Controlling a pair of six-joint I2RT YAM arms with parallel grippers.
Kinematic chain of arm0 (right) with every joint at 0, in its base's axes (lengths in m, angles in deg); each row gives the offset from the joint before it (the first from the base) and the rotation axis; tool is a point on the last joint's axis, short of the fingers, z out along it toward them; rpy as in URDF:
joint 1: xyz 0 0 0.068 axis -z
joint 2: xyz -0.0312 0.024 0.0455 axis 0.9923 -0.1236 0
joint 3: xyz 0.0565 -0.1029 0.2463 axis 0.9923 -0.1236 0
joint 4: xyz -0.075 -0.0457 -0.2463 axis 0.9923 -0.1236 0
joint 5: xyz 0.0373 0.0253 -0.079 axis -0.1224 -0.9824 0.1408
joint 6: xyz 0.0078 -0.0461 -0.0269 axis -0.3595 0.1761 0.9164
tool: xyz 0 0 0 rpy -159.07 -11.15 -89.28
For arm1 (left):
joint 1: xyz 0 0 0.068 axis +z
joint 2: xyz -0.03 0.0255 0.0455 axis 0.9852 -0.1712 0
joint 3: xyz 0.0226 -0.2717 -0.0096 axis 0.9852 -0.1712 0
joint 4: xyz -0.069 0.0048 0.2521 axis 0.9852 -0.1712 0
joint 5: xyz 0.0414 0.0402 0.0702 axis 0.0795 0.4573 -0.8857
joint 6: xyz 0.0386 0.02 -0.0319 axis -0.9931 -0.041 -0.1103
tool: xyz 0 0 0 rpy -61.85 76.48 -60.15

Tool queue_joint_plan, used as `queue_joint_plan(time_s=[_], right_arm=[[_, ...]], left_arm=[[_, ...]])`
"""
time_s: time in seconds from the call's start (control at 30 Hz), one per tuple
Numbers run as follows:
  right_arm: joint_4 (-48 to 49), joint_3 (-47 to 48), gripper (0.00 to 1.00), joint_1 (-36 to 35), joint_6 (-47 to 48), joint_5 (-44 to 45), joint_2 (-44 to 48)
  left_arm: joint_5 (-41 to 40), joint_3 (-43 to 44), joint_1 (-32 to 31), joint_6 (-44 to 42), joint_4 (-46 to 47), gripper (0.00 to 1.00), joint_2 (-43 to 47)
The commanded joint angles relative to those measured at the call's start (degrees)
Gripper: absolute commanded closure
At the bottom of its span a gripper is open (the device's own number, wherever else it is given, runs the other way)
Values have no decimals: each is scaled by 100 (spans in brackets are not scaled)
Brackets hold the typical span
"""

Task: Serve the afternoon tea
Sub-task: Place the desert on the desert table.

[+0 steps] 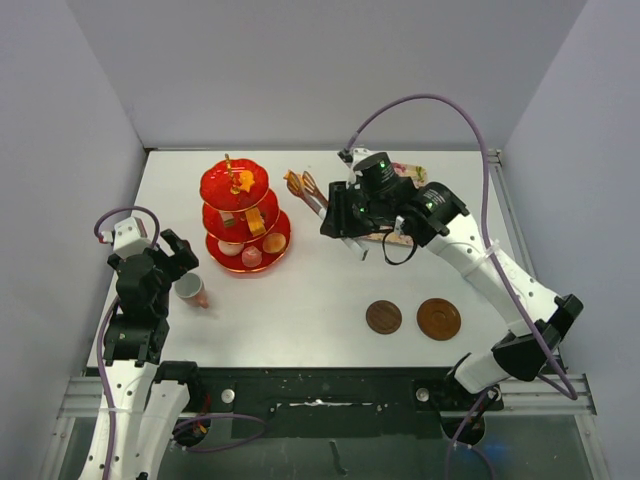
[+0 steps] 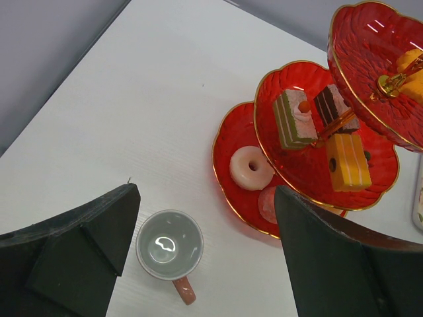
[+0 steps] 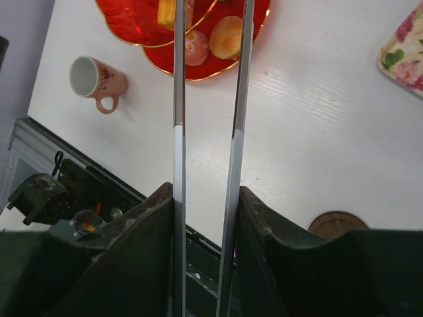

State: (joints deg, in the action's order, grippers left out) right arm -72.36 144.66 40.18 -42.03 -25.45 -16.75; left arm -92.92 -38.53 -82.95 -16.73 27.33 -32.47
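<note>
Your left gripper (image 2: pixel 206 191) hangs open above the pink cup (image 2: pixel 168 247); your right gripper (image 3: pixel 206 195) clamps metal tongs (image 3: pixel 178 99) beside the three-tier stand (image 1: pixel 245 215).

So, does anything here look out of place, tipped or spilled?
Nothing looks spilled or damaged. Only the pink cup is out of place: it sits on the bare table left of the red stand, far from the two brown saucers, which lie empty on the right side.

top: overhead, far | wrists: close, downward | shared: stand (image 1: pixel 215 188), pink cup (image 1: pixel 190 290)
</note>
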Motion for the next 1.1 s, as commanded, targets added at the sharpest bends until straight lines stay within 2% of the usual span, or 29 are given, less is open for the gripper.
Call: queue_joint_plan(time_s=[0.0, 0.37, 0.7, 1.07], right_arm=[[167, 616, 90, -336, -98, 164, 122], [43, 1420, 90, -1077, -81, 308, -431], [84, 1795, 90, -1301, -35, 241, -840], [-17, 2680, 90, -1345, 111, 136, -1568]], left_arm=[[-38, 65, -9, -25, 245, 18, 42], [-47, 65, -8, -25, 232, 18, 34], [-39, 65, -9, -24, 244, 19, 38], [-29, 65, -18, -23, 238, 19, 27]])
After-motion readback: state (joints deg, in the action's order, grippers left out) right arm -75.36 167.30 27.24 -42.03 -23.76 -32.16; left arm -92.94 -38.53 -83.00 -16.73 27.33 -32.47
